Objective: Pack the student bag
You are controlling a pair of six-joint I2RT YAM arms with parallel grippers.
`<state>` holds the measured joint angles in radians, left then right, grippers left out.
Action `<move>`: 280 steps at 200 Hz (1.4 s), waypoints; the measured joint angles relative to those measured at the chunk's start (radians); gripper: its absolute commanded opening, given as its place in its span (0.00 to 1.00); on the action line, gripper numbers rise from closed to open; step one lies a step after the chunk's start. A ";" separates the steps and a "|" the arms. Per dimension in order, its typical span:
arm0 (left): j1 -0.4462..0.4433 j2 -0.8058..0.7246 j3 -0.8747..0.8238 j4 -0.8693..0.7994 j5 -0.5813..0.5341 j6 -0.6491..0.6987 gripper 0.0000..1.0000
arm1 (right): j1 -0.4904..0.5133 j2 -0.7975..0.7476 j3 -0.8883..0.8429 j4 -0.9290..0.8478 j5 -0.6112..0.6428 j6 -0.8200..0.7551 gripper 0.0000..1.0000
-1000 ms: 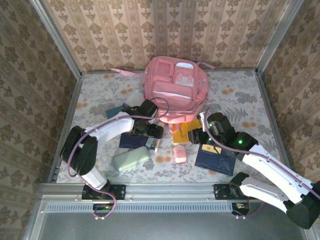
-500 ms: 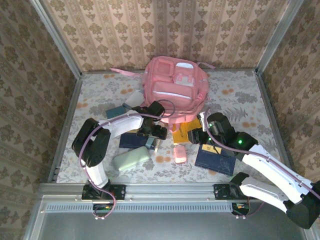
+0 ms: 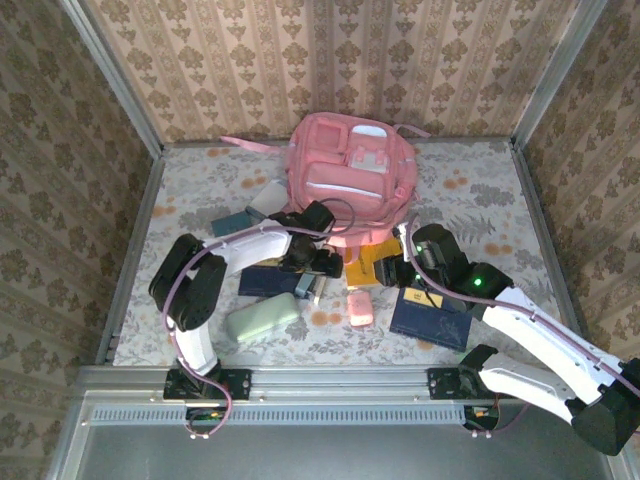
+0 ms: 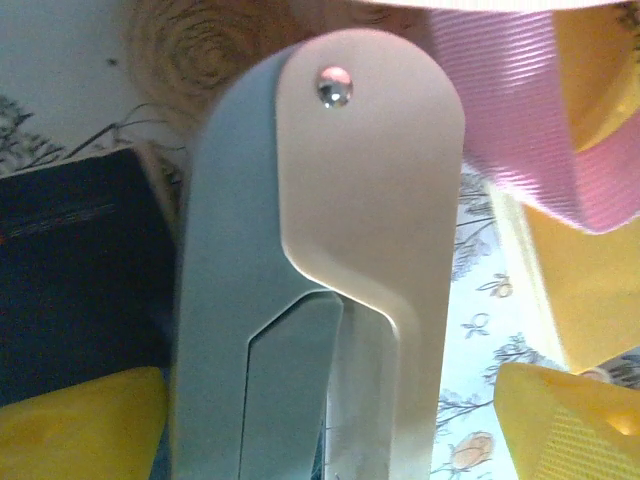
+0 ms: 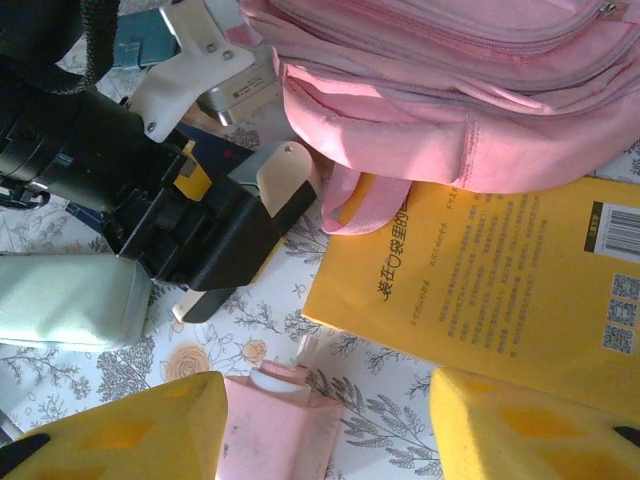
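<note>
Overhead, the student bag (image 3: 352, 175) lies at the far middle of the table (image 3: 480, 190), front pockets facing up and zips apparently closed. Loose items lie just in front of it.

Left gripper (image 3: 322, 266): low at the bag's near edge, beside a pink strap (image 4: 520, 130). A pale hinged tool (image 4: 330, 250), possibly a stapler, sits between its yellow fingers. One finger lies against it and a sliver of table shows at the other, so it is not yet clamped.

Right gripper (image 5: 325, 430): fingers part open and holding nothing, hovering over a small pink case (image 5: 280, 425) and beside the yellow book (image 5: 500, 280), whose far edge lies under the bag.

Step in hand, as judged: gathering items, with the left arm closing its gripper on the tool. No opening shows on the bag, so packing has barely begun.

Next move, as judged: a compartment must be opened or lifted, probably by the free right gripper, before the tool can go in.
</note>
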<state>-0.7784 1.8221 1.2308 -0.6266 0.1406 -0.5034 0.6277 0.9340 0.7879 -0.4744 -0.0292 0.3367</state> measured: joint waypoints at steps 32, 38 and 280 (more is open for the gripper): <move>-0.020 0.074 0.062 -0.025 -0.074 -0.014 0.82 | 0.000 0.000 0.000 0.000 0.000 0.000 0.58; -0.020 0.082 0.063 -0.034 -0.086 -0.017 0.80 | 0.000 -0.001 0.000 0.000 0.000 0.000 0.58; 0.408 -0.454 -0.077 -0.065 0.169 -0.024 0.54 | -0.118 0.722 0.607 0.033 -0.092 -0.333 0.65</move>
<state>-0.3702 1.3685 1.1534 -0.6914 0.3096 -0.5270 0.5098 1.6562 1.3949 -0.4416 -0.1211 0.0032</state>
